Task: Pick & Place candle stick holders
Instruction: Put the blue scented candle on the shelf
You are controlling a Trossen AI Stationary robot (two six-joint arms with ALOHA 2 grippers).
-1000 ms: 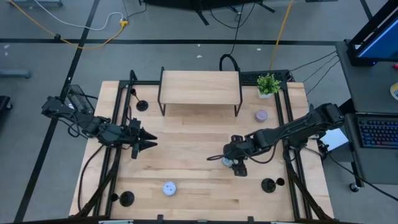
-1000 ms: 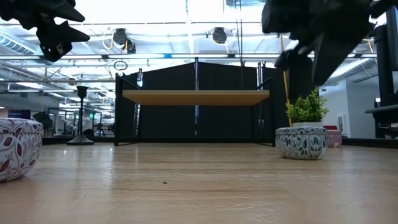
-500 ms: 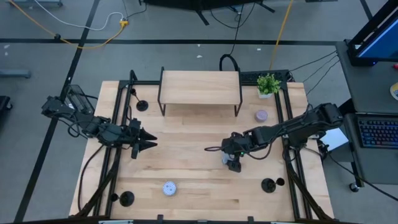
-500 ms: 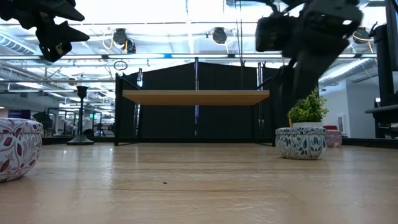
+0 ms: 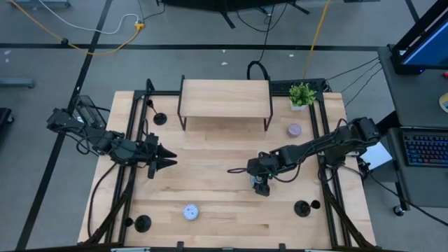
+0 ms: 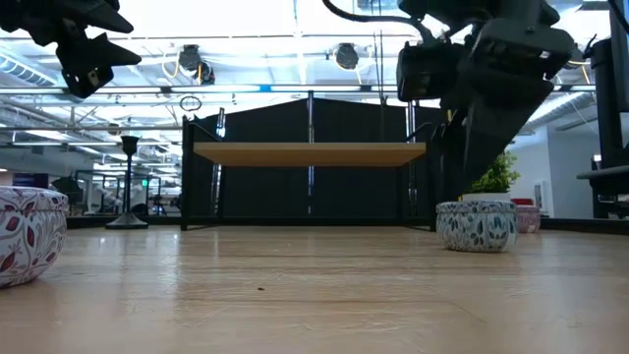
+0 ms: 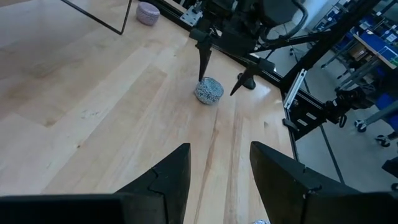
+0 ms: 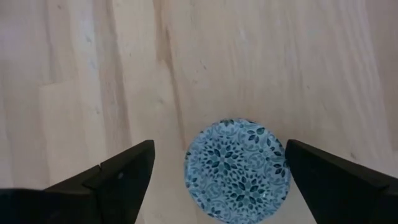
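Note:
Three matte-black candle stick holders stand on their disc bases on the table: one at the far left (image 5: 160, 118), one at the near left (image 5: 143, 223), one at the near right (image 5: 302, 208). My right gripper (image 8: 219, 149) is open, pointing down over a blue patterned puck (image 8: 236, 168). Its fingers stand on either side of the puck, and no touch shows. My left gripper (image 7: 214, 180) is open and empty above the table's left part (image 5: 164, 163).
A wooden shelf on a black frame (image 5: 225, 98) stands at the far middle. A green potted plant (image 5: 302, 93) and a lavender puck (image 5: 295, 129) sit at the far right. A white patterned puck (image 5: 190, 211) sits at the near middle. Black rails (image 5: 133, 140) run along both sides.
My right gripper has gone down a little toward the table, with only a small shift sideways. It now stands right over the blue patterned puck, which has not moved.

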